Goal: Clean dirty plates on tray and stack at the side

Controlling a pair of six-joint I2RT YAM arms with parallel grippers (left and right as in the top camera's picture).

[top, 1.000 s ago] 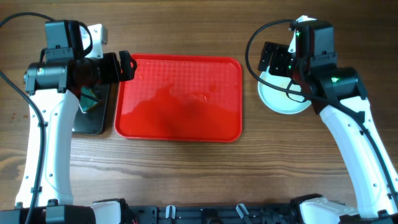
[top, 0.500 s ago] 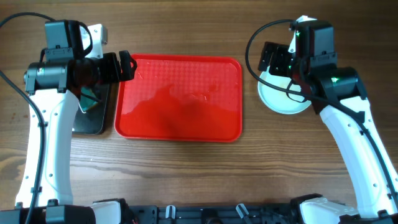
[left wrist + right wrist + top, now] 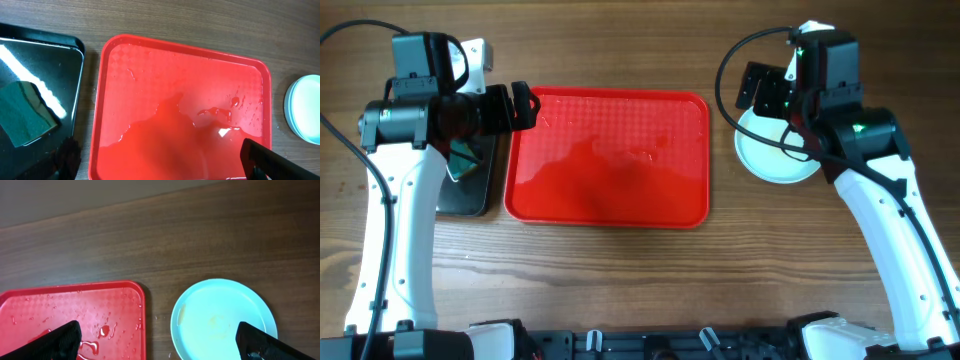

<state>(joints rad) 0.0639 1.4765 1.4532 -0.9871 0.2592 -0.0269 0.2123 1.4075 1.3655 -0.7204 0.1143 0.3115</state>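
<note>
From where I stand the job looks all but done. The red tray [image 3: 610,200] sits in the middle of the worktop [image 3: 620,280] with no plate on it, only a shiny film and a few beads of water. The plates [image 3: 770,165] are piled just off its right end, apart from its rim. I can't count the pile, since the right arm covers part of it from above. The top plate [image 3: 225,320] shows a faint tan smudge near its centre in the right wrist view, so I'd guess a last wipe may be owed, and otherwise nothing is left. The tray's long axis runs left to right across the overhead frame. The plates are round and have no long axis; they lie flat, face up. The left tool [image 3: 523,107] hangs over the tray's upper left corner, its fingers [image 3: 272,160] spread wide with nothing between them. The right tool [image 3: 757,90] hovers above the pile's upper left edge, likewise spread and empty. At far left, a green sponge [image 3: 25,112] lies askew in the black tray [image 3: 470,195].
</note>
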